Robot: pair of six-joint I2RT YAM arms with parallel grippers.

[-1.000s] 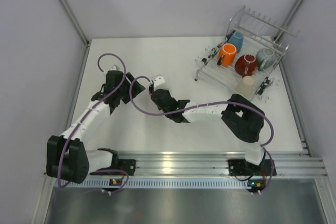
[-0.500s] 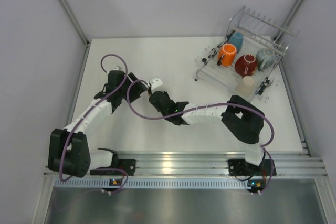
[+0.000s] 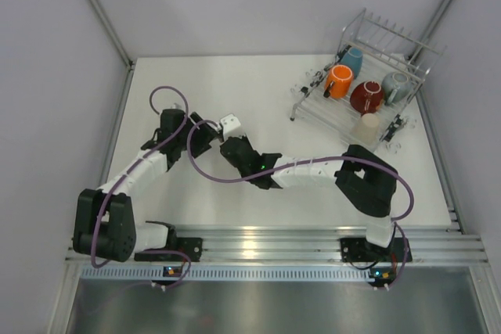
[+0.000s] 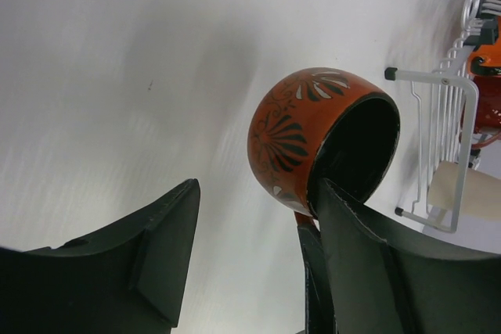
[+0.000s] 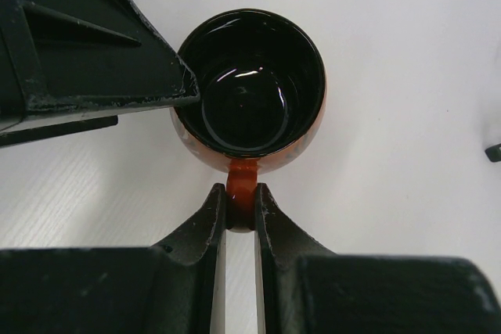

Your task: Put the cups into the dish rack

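A dark-and-orange mug [image 5: 250, 84] with a black inside is held above the white table, also in the left wrist view [image 4: 301, 131]. My right gripper [image 5: 240, 197] is shut on its orange handle [image 5: 241, 177]. My left gripper [image 4: 254, 193] is open, one finger [image 5: 117, 60] touching the mug's rim from the far side. In the top view both grippers, the left [image 3: 203, 138] and the right [image 3: 225, 146], meet at mid-table and hide the mug. The dish rack [image 3: 376, 41] at the back right holds orange [image 3: 338, 81], red [image 3: 366, 96], grey [image 3: 395, 86], light blue [image 3: 354, 59] and beige [image 3: 366, 125] cups.
The rack's white wire end [image 4: 438, 154] and the beige cup [image 4: 470, 193] show at the right of the left wrist view. Grey walls enclose the table. An aluminium rail [image 3: 266, 240] runs along the near edge by the arm bases.
The two grippers have drawn a little closer at mid-table; the left one shifted right toward the mug, the right one slightly left. The cups in the rack have not moved.
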